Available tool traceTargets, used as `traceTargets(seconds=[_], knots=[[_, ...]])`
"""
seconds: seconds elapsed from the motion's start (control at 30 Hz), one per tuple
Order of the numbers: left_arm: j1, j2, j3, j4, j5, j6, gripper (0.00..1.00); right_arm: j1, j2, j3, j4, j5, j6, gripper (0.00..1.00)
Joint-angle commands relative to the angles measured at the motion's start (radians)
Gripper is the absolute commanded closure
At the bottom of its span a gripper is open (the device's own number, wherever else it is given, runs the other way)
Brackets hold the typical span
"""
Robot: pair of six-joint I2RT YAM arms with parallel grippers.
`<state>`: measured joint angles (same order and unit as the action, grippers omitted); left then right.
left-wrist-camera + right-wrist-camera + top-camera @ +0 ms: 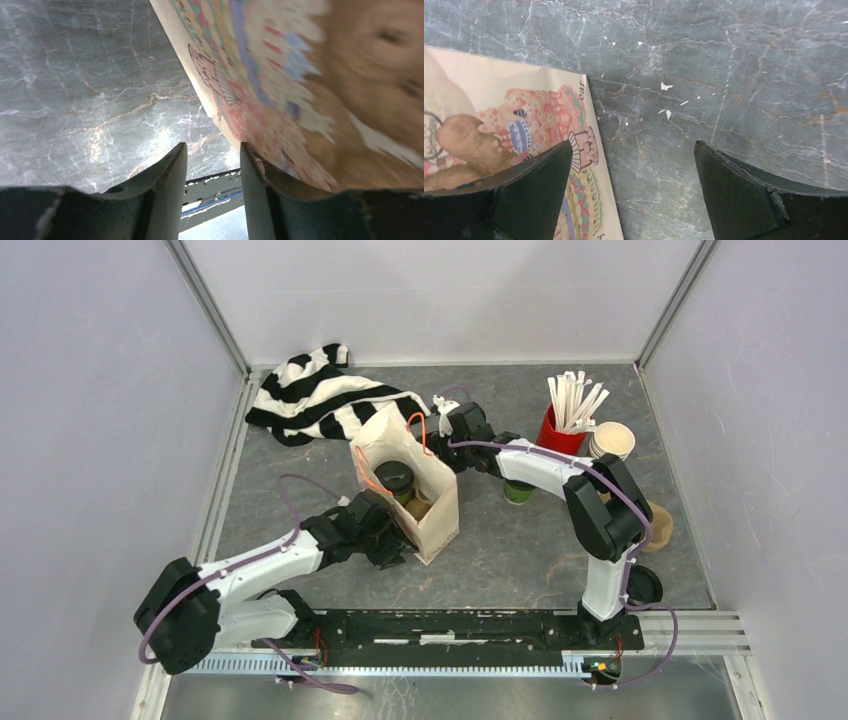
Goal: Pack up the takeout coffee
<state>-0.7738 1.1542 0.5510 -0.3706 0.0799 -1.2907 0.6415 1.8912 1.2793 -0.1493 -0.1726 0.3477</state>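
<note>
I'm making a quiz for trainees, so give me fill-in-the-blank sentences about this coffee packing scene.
The lidded cup in the paper bag has a ___ lid.
The other green cup stands on the table, not in the ___.
The white sticks stand in a cup coloured ___.
The right claw is ___, not shut.
Answers: black; bag; red; open.

Left arm [262, 565] and right arm [545, 468] alike: white shells on the long links, bulky black housings at the joints. Purple cable [288, 502] looped along each. Bolted to a black base rail [450, 625], orange wiring at its ends. Matte black tapered fingers [165, 195], edges scuffed pale.
</note>
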Motion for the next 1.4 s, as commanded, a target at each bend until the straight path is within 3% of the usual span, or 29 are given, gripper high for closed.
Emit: traceTargets(seconds=[0.0,0.2,0.37,0.5,0.7,0.9,1.03,1.23,1.37], knots=[[-0.007,-0.153,0.005,-0.091,-0.078,-0.078,0.49,-0.026,-0.011,0.091,-0.074,0.053,-0.100,0.02],[-0.007,-0.416,0.015,-0.237,-0.115,-0.038,0.42,-0.048,-0.037,0.288,-0.396,0.135,-0.263,0.02],[-0.005,-0.563,0.157,-0.361,-0.154,0.058,0.36,-0.049,-0.102,0.396,-0.651,0.290,-0.339,0.02],[-0.005,-0.591,0.333,-0.463,-0.205,0.188,0.29,-0.048,-0.216,0.375,-0.762,0.360,-0.341,0.02],[-0.005,-0.513,0.580,-0.550,-0.234,0.475,0.28,-0.047,-0.393,0.247,-0.838,0.267,-0.291,0.02],[-0.006,-0.525,0.643,-0.543,-0.296,0.542,0.26,-0.042,-0.662,-0.135,-0.675,0.011,-0.061,0.02],[-0.007,-0.461,0.735,-0.535,-0.263,0.568,0.25,0.015,-0.814,-0.357,-0.491,-0.061,0.089,0.02],[-0.007,-0.264,1.024,-0.646,-0.339,0.684,0.22,0.159,-0.865,-0.526,-0.229,0.022,0.261,0.02],[-0.007,-0.087,1.257,-0.737,-0.418,0.753,0.19,0.174,-0.847,-0.576,-0.084,0.115,0.300,0.02]])
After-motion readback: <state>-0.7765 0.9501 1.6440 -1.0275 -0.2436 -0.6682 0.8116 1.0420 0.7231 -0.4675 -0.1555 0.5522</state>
